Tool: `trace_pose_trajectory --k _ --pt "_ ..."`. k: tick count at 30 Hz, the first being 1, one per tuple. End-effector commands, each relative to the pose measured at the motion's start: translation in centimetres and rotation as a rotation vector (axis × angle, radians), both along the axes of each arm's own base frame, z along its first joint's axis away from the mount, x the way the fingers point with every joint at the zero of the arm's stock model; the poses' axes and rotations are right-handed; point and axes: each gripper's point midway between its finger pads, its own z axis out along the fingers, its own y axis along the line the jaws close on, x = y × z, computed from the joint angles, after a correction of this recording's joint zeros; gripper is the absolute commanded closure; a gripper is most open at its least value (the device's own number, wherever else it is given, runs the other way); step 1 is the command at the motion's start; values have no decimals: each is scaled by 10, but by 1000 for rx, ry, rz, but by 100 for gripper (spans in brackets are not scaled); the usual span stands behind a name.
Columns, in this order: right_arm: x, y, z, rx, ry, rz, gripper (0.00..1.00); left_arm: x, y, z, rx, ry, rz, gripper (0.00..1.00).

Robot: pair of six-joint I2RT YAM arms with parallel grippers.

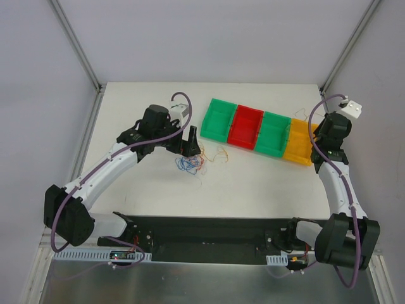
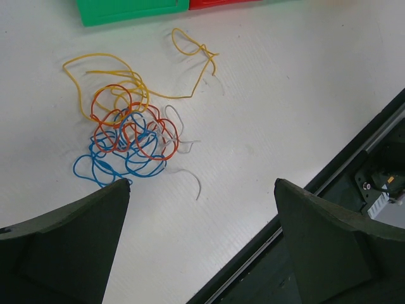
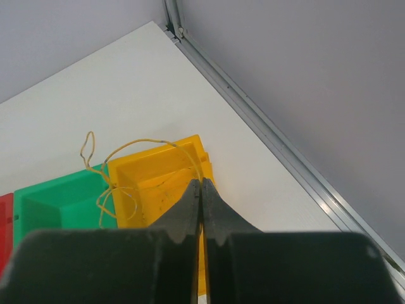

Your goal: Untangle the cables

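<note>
A tangle of thin blue, red and yellow cables (image 2: 126, 136) lies on the white table, with a loose yellow strand (image 2: 196, 50) trailing toward the bins and a thin white strand (image 2: 190, 178) at its near side. In the top view the tangle (image 1: 190, 163) lies just in front of my left gripper (image 1: 190, 144). My left gripper (image 2: 201, 187) is open and empty, hovering beside the tangle. My right gripper (image 3: 201, 182) is shut on a separate yellow cable (image 3: 145, 140) and holds it over the yellow bin (image 3: 158, 183), the cable looping out past the bin's rim.
A row of bins stands at the back right: green (image 1: 218, 119), red (image 1: 248, 126), green (image 1: 273, 133), yellow (image 1: 297, 145). The black base plate (image 1: 209, 237) runs along the near edge and shows in the left wrist view (image 2: 354, 190). Metal frame posts (image 3: 266, 120) border the table.
</note>
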Motion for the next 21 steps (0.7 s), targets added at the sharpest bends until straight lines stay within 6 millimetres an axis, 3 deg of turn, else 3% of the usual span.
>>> trace_pose_trajectory --k 1,7,12,21 --pt "-10 -18 20 -84 -23 -82 99 -1 -1 22 -52 -65 -11 4" --pt "-21 -33 14 -127 21 -161 99 -1 0 25 -53 -77 -11 3" --pt "-13 -26 0 -94 83 -121 99 -3 -2 25 -60 -70 -19 4" --pt "-38 -49 0 -158 152 -285 99 -3 -3 21 -58 -59 -26 4"
